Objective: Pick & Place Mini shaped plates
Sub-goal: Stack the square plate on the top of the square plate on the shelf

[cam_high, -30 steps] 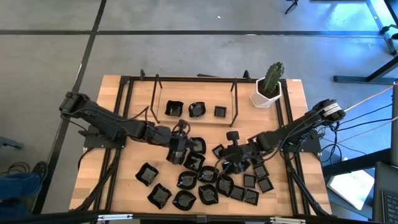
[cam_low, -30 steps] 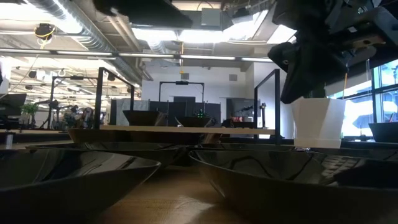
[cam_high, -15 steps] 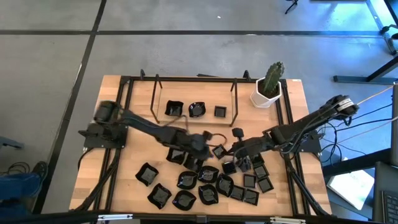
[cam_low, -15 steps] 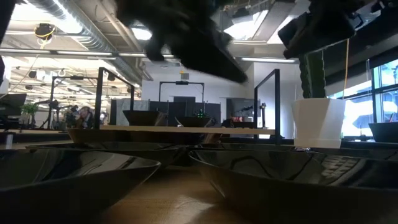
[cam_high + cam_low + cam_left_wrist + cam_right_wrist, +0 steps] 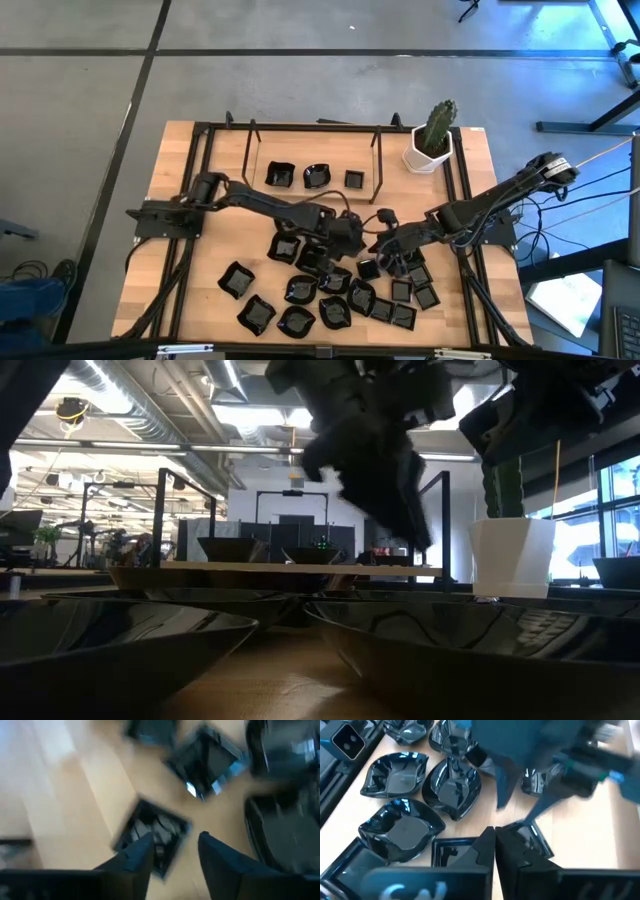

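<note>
Mini shaped plates (image 5: 330,295), glossy and black, lie crowded on the near half of the wooden table. Three more (image 5: 317,176) sit on the raised rack at the far side. My left gripper (image 5: 352,238) hangs open over the table's middle, slanting down. Its fingers (image 5: 145,852) stand above a small square plate (image 5: 152,837) and are clear of the table in the low view (image 5: 412,532). My right gripper (image 5: 385,248) is shut just to the right of it, with nothing between its fingers (image 5: 495,840), above more square plates (image 5: 527,842).
A white pot with a green cactus (image 5: 432,140) stands at the far right corner. The rack's thin black posts (image 5: 378,165) and the black frame rails (image 5: 195,190) border the working area. Bare wood (image 5: 160,275) shows at the near left.
My left gripper has swung from the table's left-middle toward the right, has come down a lot, and has tipped to point more steeply down, ending beside my right gripper. My right gripper has drawn back slightly toward the table's right edge. The plates lie as before.
</note>
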